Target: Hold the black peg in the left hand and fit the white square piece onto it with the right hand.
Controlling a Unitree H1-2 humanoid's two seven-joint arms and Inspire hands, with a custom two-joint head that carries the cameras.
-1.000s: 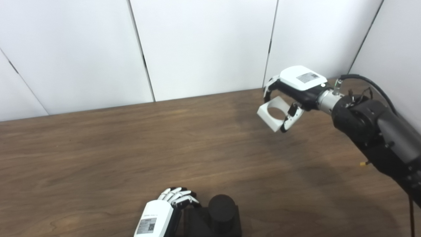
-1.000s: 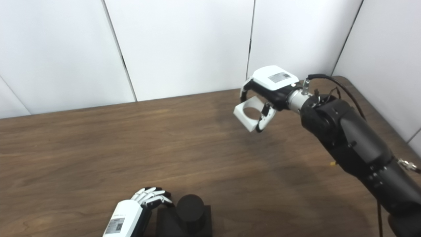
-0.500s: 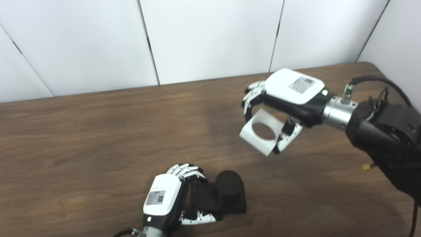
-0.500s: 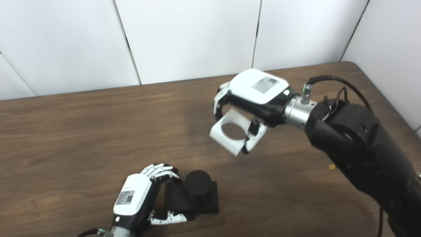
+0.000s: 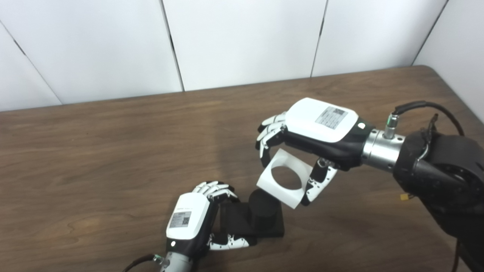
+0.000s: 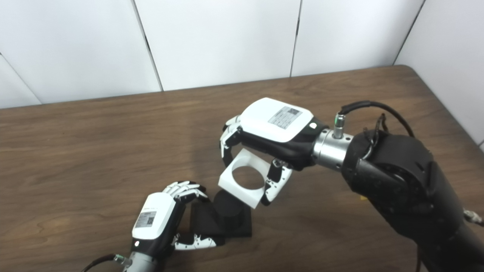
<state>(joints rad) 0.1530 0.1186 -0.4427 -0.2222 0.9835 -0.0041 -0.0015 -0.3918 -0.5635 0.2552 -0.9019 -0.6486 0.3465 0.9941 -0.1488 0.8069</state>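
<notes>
White against the dark wood, the white square piece is pinched between the fingers and thumb of your right hand, which has carried it up and inward from the far right of the bench until its near corner hangs just above and right of the black peg. Your left hand has wrapped its fingers and thumb around the left side of the peg's black base, which rests on the bench. The round hole sits tilted and off to the right, so you likely need to level and centre it before lowering.
</notes>
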